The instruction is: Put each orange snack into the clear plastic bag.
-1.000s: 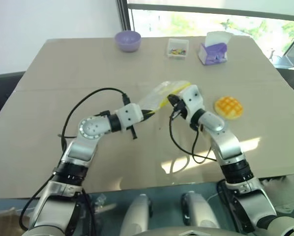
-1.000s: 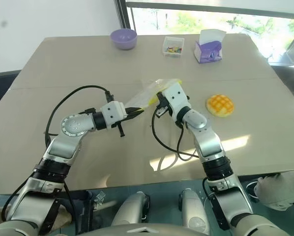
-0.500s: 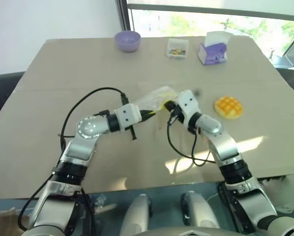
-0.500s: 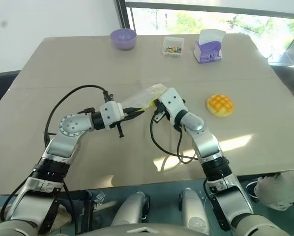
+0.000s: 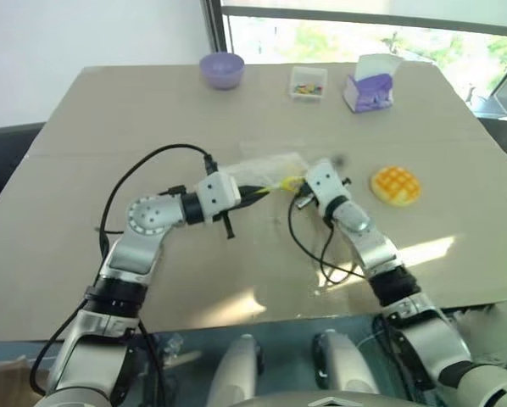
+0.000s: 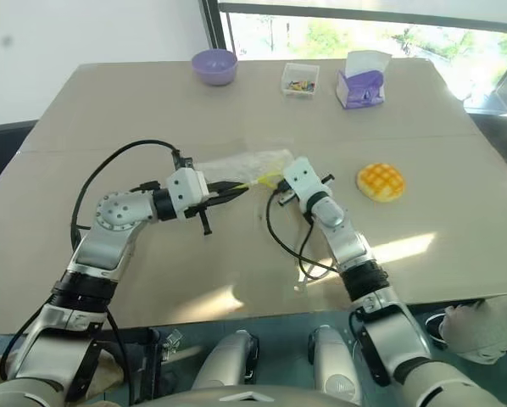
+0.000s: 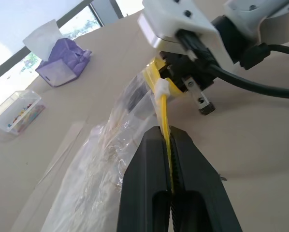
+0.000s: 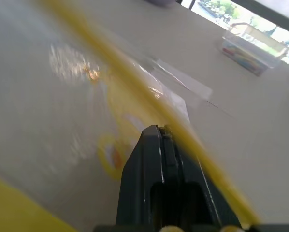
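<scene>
Pinching bag [image 6: 236,161] zip strip: left gripper [image 6: 241,188] clamped shut on it, right gripper shut on nothing in the bag's mouth. Snack [image 6: 380,181] lies right, nearer right arm; bag runs left-right.

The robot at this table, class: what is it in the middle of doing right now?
The left gripper is shut on the clear plastic bag, pinching its yellow zip strip; the right gripper, shut on nothing, is pushed into the bag's mouth to spread it open. The bag hangs between them just over the table. One orange snack lies on the table beside the right arm, not yet bagged. A purple bowl, a small clear box and a tissue box sit along the far edge.
</scene>
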